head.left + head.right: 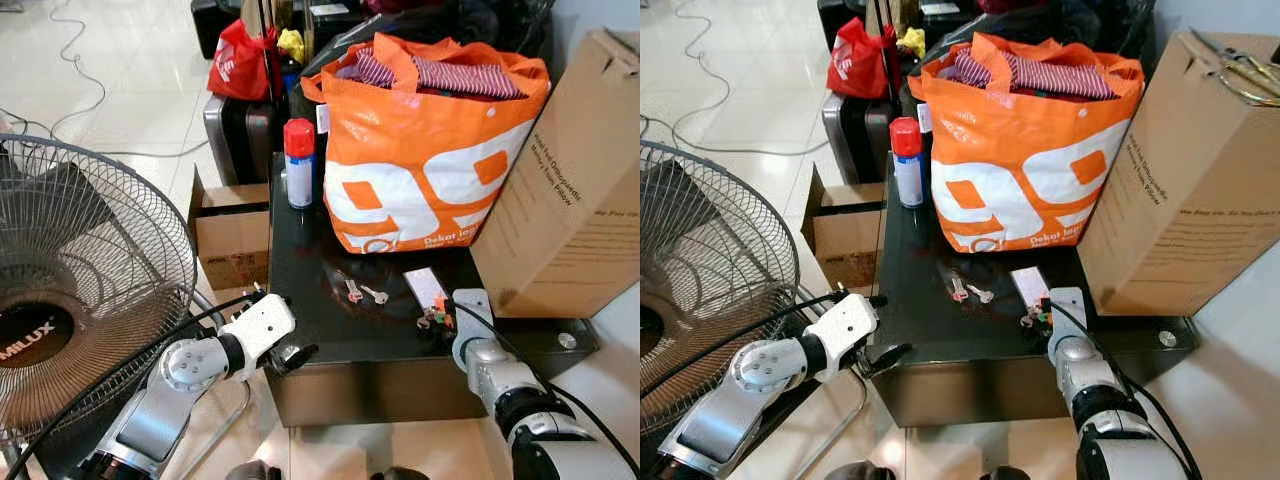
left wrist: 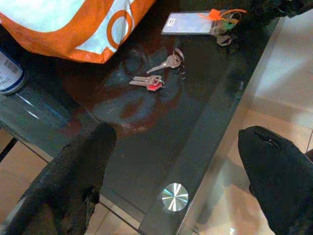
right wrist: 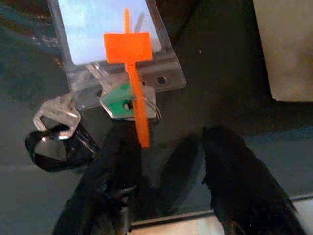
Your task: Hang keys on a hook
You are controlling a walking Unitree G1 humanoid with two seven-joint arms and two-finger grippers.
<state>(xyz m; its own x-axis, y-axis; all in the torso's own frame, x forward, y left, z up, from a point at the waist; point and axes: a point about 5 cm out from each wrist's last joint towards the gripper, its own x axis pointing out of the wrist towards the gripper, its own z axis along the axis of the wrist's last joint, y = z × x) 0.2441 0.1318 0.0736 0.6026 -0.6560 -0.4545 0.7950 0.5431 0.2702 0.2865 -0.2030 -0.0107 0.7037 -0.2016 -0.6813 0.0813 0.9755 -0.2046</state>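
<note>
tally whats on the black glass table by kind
Orange shopping bag: 1
Red-capped spray can: 1
Brown cardboard box: 1
Loose silver keys: 2
Clear card holder with orange tag and keys: 1
Total: 6

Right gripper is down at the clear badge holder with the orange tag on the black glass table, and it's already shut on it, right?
Not shut. In the right wrist view the right gripper is at the clear badge holder with the orange tag on the black glass table, but its two black fingers stand apart, short of the holder, gripping nothing.
</note>
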